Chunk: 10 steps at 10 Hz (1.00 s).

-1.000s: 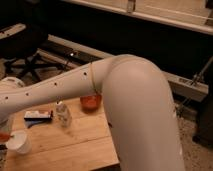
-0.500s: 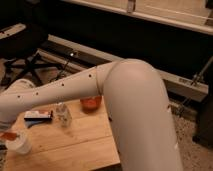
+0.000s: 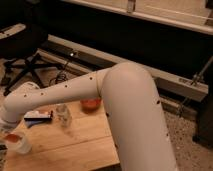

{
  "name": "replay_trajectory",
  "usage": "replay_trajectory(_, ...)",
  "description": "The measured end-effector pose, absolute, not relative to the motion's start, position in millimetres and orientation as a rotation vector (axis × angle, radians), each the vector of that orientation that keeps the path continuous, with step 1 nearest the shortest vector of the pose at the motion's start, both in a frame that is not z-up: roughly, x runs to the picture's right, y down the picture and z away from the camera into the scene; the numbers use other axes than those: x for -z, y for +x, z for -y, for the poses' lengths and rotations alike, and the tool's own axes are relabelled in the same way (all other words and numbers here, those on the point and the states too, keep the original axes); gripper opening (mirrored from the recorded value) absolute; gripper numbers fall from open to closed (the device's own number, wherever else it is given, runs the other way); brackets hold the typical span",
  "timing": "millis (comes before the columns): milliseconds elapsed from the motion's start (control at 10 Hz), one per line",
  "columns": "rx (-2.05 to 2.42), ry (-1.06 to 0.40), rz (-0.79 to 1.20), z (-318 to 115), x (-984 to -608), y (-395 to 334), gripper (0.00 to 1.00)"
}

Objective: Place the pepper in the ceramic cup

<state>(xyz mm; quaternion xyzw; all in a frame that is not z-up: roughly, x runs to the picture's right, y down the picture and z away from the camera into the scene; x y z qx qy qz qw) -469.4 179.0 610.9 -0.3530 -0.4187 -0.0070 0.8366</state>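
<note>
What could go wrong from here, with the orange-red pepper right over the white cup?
1. The white ceramic cup stands at the wooden table's left edge; a nudge from the gripper could tip it off.
2. The slender orange-red pepper lies across the cup's rim, so it might catch there or fall outside.
3. The small clear bottle and flat blue-and-orange packet sit under the forearm; a low retreat could sweep them.

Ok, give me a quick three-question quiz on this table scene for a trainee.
1. True or false: the clear bottle stands between the blue-and-orange packet and the round orange thing.
2. Which lies nearest the gripper at the table's left edge? A) bottle B) ceramic cup C) round orange thing
3. Fill in: the pepper sits at the rim of the ____.
Key: 1 true; 2 B; 3 ceramic cup.
</note>
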Motion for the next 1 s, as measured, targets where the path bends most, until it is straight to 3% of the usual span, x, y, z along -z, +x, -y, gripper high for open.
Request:
replay_trajectory(400, 0.033, -0.766, 0.875, -177, -619, -468, 0.73)
replay_trajectory(500, 0.037, -0.763, 0.866, -175, -621, -467, 0.78)
replay_trajectory(1000, 0.044, -0.757, 0.841, -172, -624, -466, 0.8)
